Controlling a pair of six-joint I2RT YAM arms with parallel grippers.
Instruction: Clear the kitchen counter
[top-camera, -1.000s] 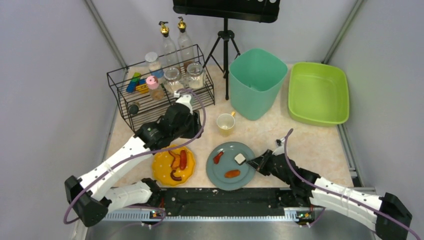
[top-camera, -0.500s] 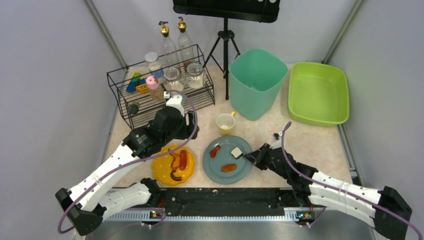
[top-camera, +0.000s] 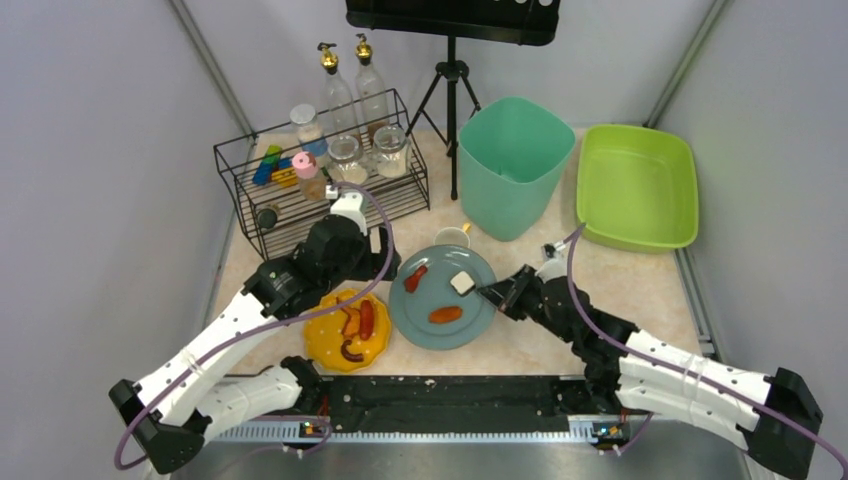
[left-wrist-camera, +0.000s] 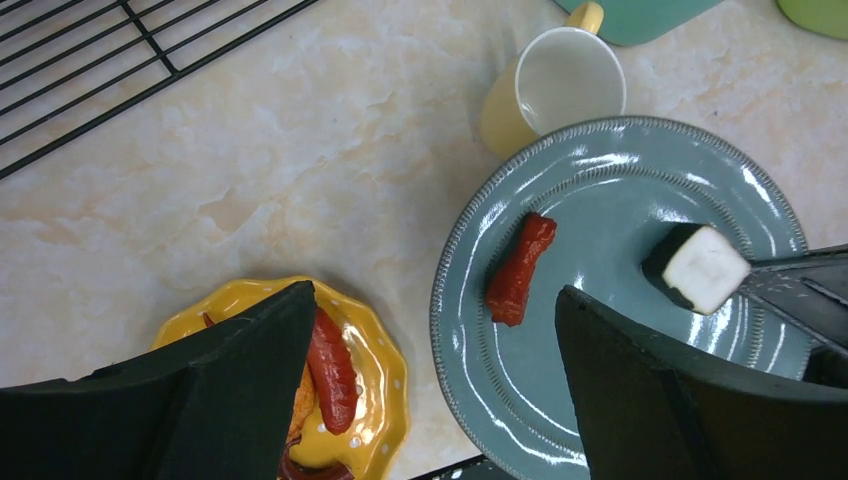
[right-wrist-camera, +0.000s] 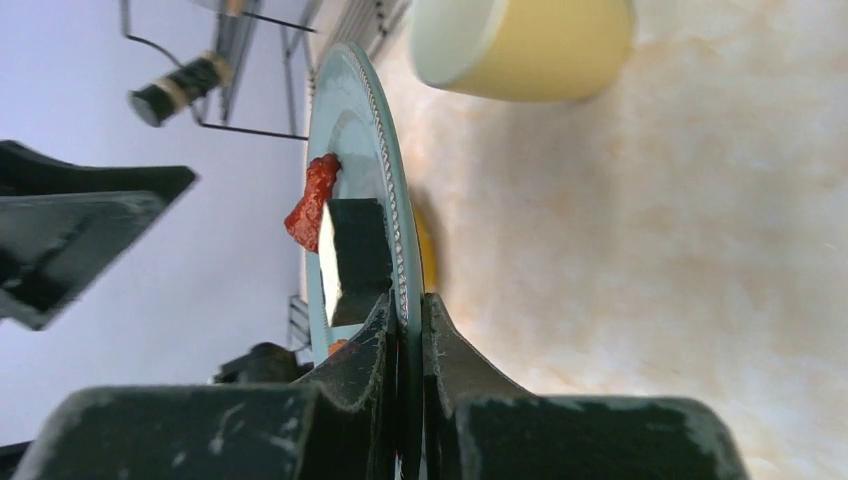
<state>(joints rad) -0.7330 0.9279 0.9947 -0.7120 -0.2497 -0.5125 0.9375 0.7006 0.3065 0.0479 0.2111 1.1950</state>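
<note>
Teal plate (right-wrist-camera: 350, 130) rim pinched between right jaws; clearest from right wrist | left jaws spread wide

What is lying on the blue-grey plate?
A red food strip, an orange-brown piece and a white block with a dark side. The right gripper pinches the plate at its rim, covering that bit.

Plain grey walls (top-camera: 90, 150) enclose the scene; a black tripod (top-camera: 452, 72) stands at the back.
</note>
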